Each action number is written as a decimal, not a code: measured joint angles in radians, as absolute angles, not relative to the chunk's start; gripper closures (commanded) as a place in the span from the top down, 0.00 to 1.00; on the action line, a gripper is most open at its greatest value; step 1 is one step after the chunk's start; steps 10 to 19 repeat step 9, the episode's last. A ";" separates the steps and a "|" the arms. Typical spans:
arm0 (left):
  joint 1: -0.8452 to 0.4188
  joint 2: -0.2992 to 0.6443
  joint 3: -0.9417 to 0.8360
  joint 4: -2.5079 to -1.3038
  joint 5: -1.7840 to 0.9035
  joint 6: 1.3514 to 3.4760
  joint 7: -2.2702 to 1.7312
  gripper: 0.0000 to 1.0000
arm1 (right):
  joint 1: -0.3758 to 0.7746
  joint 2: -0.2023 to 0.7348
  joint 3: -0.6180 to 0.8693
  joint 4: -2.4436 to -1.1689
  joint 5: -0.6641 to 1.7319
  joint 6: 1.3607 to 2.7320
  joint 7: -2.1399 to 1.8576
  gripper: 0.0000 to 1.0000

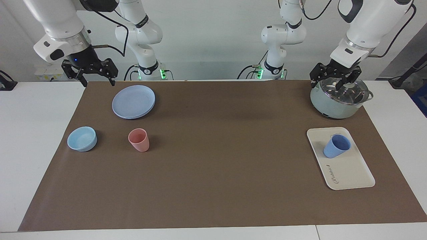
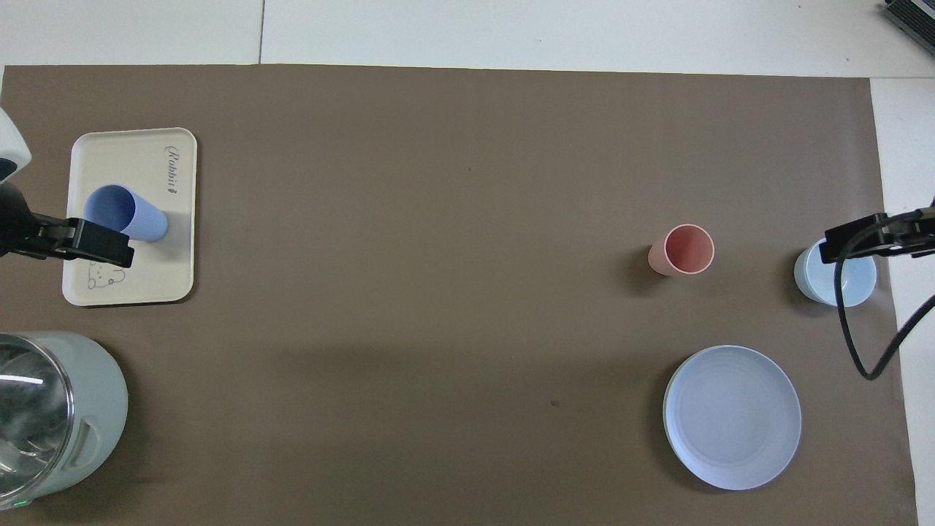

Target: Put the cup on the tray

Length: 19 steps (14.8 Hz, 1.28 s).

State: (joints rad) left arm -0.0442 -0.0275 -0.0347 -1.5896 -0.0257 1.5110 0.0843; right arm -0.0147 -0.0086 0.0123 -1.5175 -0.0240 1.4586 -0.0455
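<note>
The periwinkle-blue cup (image 1: 337, 146) stands upright on the cream tray (image 1: 350, 173), at the end of the tray nearer to the robots, toward the left arm's end of the table. It also shows in the overhead view (image 2: 120, 212) on the tray (image 2: 139, 157), beside the bear drawing. My left gripper (image 1: 326, 85) is open and empty, raised over the tray and well above the cup; in the overhead view (image 2: 95, 248) it covers part of the tray. My right gripper (image 1: 96, 81) is open and empty, raised at the right arm's end of the table.
A pale green pot (image 1: 333, 103) with a glass lid stands nearer to the robots than the tray. A round blue plate (image 1: 133, 101), a pink cup (image 1: 139, 140) and a light-blue bowl (image 1: 82, 139) stand toward the right arm's end.
</note>
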 measured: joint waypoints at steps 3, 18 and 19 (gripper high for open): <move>-0.044 -0.027 -0.035 -1.590 -0.026 1.511 0.084 1.00 | -0.015 -0.009 0.012 -1.517 -0.013 1.458 -0.045 1.00; -0.044 -0.027 -0.035 -1.590 -0.026 1.511 0.084 1.00 | -0.015 -0.009 0.012 -1.517 -0.011 1.458 -0.009 1.00; -0.044 -0.027 -0.035 -1.590 -0.026 1.511 0.084 1.00 | -0.015 -0.009 0.012 -1.517 -0.011 1.458 -0.009 1.00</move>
